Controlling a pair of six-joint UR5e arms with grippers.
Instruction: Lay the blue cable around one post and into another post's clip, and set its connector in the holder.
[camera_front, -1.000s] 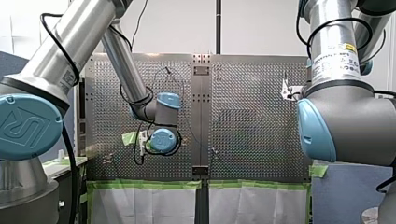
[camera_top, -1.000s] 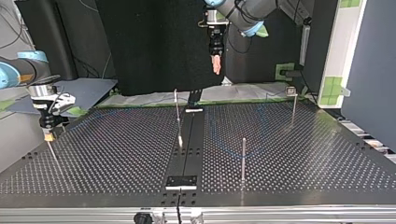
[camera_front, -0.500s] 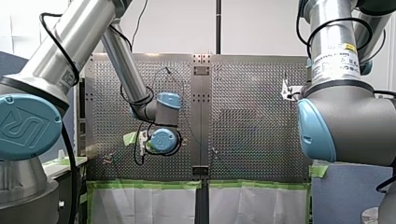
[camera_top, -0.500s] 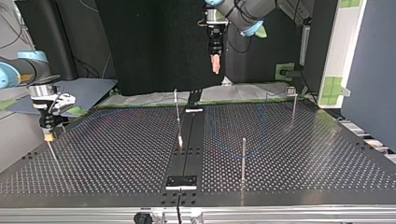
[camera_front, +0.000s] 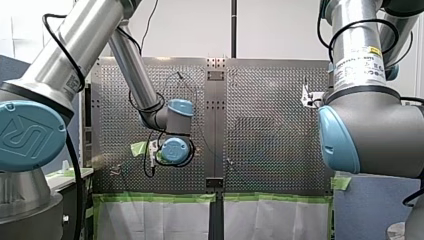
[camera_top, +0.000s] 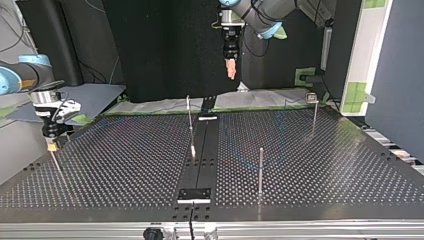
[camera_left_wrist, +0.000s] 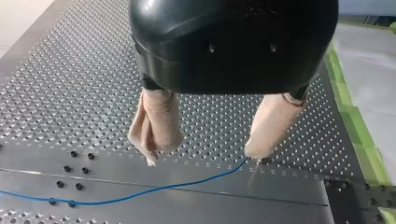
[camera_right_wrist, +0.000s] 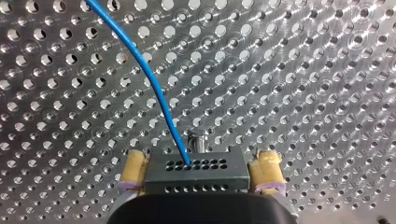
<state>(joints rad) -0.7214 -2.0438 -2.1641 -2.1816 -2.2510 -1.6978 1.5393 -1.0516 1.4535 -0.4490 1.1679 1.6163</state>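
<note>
My left pincer (camera_top: 231, 70) low in front of upright perforated panel (camera_top: 325, 170), my right pincer (camera_top: 51, 144) higher up at it, blue cable (camera_top: 243, 161) curving beside post (camera_top: 260, 170)

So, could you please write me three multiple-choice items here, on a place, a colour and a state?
1. Where is the connector? A in my left gripper; B in my right gripper; C in neither.
2. What colour is the cable? A red; B blue; C yellow.
3. How is my left gripper? A open, empty; B shut on the cable; C shut on the connector.
Key: B, its pads clamp it; B, both wrist views show it; A, its fingers stand apart, nothing between.
</note>
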